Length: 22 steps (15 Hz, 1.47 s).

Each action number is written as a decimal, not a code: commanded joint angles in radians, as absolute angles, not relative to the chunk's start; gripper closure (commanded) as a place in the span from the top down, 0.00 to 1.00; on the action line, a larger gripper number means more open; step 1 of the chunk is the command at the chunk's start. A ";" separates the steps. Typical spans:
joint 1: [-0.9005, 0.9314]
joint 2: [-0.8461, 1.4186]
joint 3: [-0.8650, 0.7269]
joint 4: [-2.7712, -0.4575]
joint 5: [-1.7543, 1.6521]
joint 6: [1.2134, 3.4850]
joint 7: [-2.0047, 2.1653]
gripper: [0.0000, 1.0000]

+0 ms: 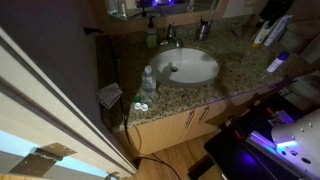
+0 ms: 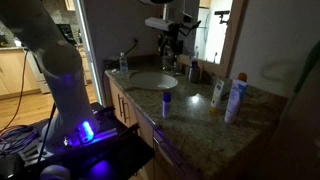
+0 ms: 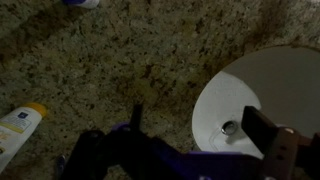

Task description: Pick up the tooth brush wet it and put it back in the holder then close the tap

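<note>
Bathroom vanity, granite tabletop (image 1: pixel 235 75) — white basin (image 1: pixel 187 67) sunk in.
Fingers (image 3: pixel 262 128) spread wide, holding nothing, above the basin's rim — tap (image 1: pixel 171 41) and holder (image 1: pixel 204 30) stand at the tabletop's back edge.

One basin (image 1: pixel 195 68), one tap (image 1: pixel 172 41), one water bottle (image 1: pixel 149 80), one holder (image 1: pixel 204 30).

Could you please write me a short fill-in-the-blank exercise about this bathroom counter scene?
1. The basin is ___ in colour.
2. In the wrist view, the tube has a ___ cap.
3. The gripper is open and holds ___.
4. The water bottle stands ___ on the counter.
Missing words: white; yellow; nothing; upright.
</note>
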State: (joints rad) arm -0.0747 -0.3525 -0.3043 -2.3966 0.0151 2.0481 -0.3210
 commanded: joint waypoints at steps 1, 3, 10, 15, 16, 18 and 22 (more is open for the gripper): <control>-0.100 -0.349 -0.281 -2.395 0.025 2.046 -0.329 1.00; -0.100 -0.349 -0.281 -2.395 0.025 2.046 -0.329 1.00; -0.098 -0.208 -0.275 -2.304 0.113 2.054 -0.204 1.00; -0.142 -0.005 -0.298 -2.114 0.265 2.044 -0.069 1.00; -0.139 -0.089 -0.272 -2.208 0.220 2.077 -0.108 1.00; -0.159 -0.024 -0.273 -2.147 0.245 2.074 -0.086 1.00; -0.170 0.120 -0.267 -2.049 0.275 2.069 0.102 1.00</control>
